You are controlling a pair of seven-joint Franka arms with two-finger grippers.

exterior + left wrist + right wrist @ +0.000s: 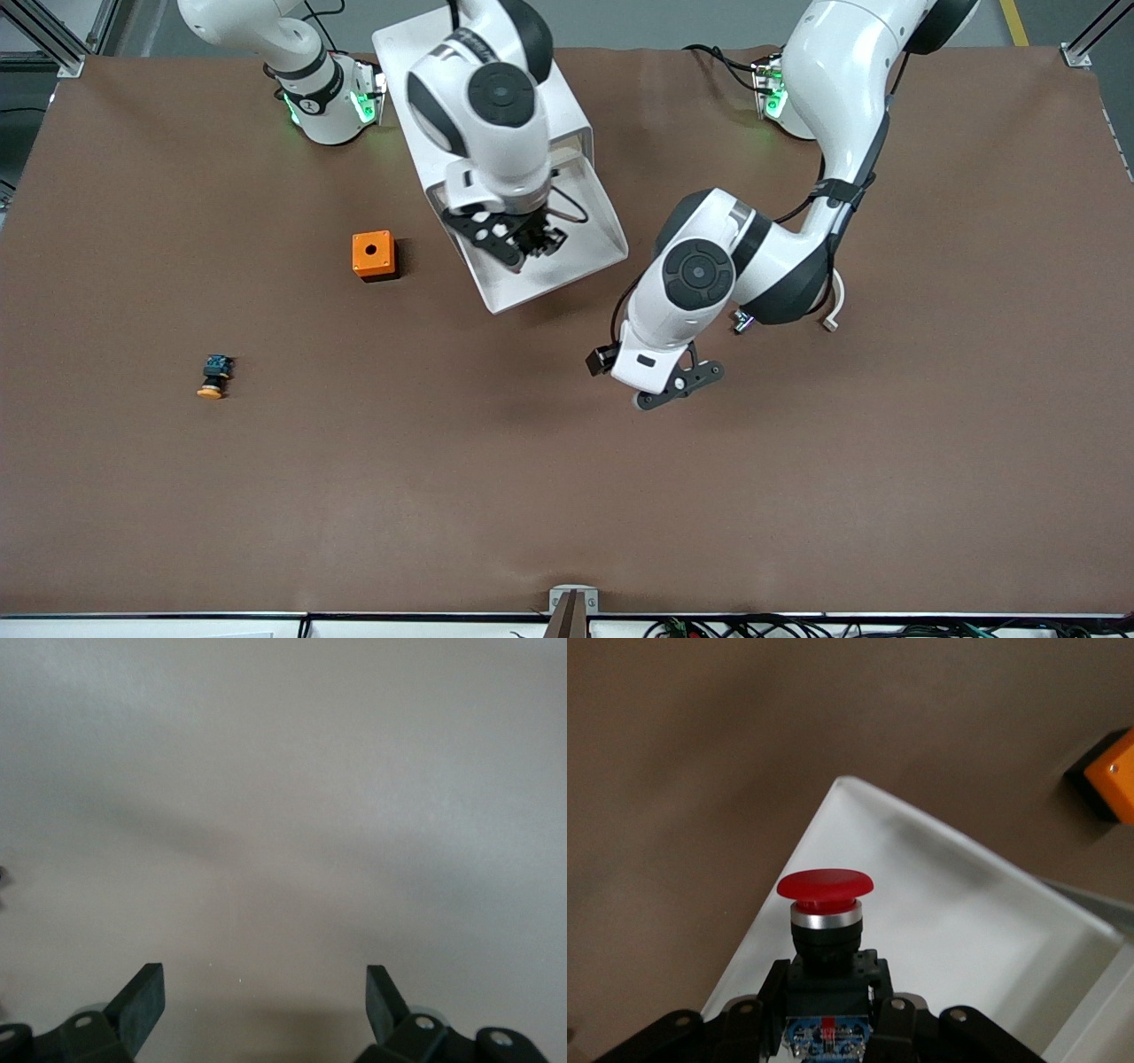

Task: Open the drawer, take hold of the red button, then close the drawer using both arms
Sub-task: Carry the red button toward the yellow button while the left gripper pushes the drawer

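Button (825, 889) sits clamped in the right gripper (523, 241), red cap up, over the pulled-out drawer (592, 232). Left gripper (678, 385) hangs over bare table (797, 496), jaws spread wide with nothing between them.

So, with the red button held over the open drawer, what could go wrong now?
1. The right gripper grips the red button only by its black body; it might slip back into the drawer.
2. The drawer stands pulled out; the left gripper, open over bare table, has to push it without tilting the cabinet.
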